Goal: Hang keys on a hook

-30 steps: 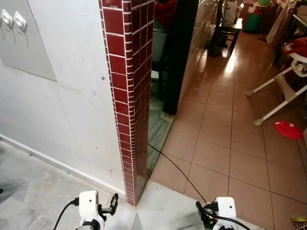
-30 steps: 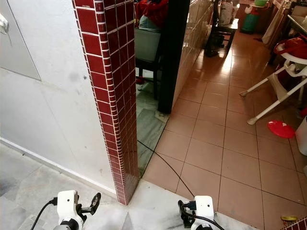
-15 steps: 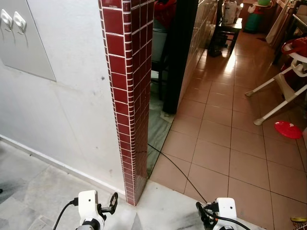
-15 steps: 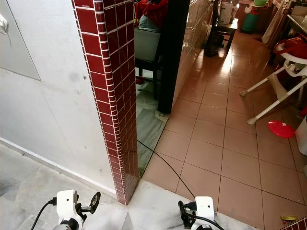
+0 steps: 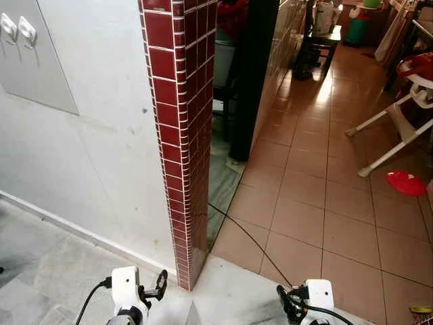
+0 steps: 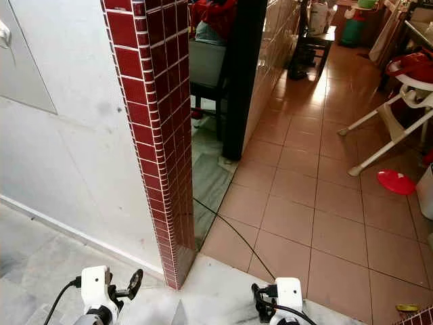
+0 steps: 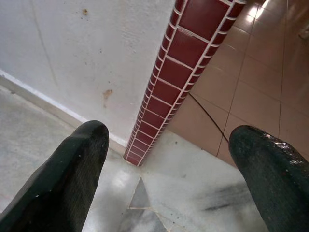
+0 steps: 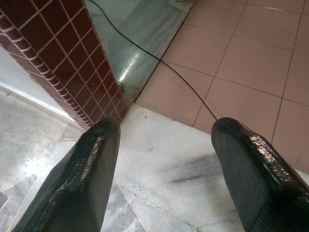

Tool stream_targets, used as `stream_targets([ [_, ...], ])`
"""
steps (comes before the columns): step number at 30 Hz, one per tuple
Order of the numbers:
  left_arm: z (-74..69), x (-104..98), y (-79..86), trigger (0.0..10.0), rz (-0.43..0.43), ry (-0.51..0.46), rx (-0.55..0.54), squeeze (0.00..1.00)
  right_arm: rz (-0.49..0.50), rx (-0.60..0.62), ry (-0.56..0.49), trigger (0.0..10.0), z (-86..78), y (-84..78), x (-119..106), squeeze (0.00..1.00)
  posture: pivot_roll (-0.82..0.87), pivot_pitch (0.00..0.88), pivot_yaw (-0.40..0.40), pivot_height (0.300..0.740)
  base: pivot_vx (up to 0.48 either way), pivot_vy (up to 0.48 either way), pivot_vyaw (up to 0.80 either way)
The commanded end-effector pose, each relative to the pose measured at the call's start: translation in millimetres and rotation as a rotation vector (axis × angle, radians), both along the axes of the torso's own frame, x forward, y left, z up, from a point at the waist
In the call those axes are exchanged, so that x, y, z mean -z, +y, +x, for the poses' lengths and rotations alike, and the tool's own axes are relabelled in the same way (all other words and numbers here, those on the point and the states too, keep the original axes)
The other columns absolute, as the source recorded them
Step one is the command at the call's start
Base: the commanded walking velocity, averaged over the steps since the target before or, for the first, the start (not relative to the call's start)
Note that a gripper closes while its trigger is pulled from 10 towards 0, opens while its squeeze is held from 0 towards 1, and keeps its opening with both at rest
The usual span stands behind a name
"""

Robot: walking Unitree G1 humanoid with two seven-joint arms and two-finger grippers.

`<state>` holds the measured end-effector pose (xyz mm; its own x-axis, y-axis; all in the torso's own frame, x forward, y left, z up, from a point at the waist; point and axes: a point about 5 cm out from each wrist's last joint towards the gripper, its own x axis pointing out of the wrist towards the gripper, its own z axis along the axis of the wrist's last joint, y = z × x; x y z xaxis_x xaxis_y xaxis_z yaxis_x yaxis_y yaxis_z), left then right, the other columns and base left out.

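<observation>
Two white hooks point(image 5: 18, 29) sit on a grey panel on the white wall, high at the far left; one hook point(image 6: 4, 32) also shows at the edge of the right eye view. My left gripper point(image 5: 158, 287) hangs low by the foot of the red-tiled pillar. In the left wrist view its fingers point(image 7: 67, 179) stand wide apart, open, with only floor between them. My right gripper point(image 5: 287, 306) hangs low over the pale marble floor, and its fingers point(image 8: 87, 169) are also open and hold nothing.
A red-tiled pillar point(image 5: 181, 135) stands straight ahead, ending the white wall point(image 5: 101, 149). A black cable point(image 5: 252, 240) runs across the terracotta tiles to the right. Further right are a white high chair point(image 5: 406, 95) and a red disc point(image 5: 406, 183). A dark chair point(image 6: 206, 68) stands behind the pillar.
</observation>
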<state>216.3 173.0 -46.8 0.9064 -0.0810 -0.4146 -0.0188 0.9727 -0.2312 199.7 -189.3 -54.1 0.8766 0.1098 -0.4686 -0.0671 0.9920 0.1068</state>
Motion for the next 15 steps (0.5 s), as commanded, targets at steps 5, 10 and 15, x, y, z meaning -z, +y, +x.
stream_targets([
  [5, -2.6, 2.3, 0.5, 10.0, -0.003, 0.018, 0.004, 0.0, 0.0, -0.003, -0.015, 10.0, 1.9, 1.1, -1.7, 0.0, -0.02, 0.0, -0.025, 0.74, 0.0, 0.372, 0.0],
  [10, -2.9, 2.6, 0.0, 10.0, -0.003, 0.019, 0.006, 0.0, -0.002, -0.008, -0.014, 10.0, 1.8, 1.5, -1.6, 0.0, -0.02, 0.0, -0.027, 0.74, 0.0, 0.37, 0.0],
  [15, -4.1, 3.3, 0.3, 10.0, -0.002, 0.023, 0.006, 0.0, -0.004, -0.01, -0.011, 10.0, 0.6, 1.8, -0.9, 0.0, -0.01, 0.0, -0.031, 0.74, 0.0, 0.368, 0.0],
])
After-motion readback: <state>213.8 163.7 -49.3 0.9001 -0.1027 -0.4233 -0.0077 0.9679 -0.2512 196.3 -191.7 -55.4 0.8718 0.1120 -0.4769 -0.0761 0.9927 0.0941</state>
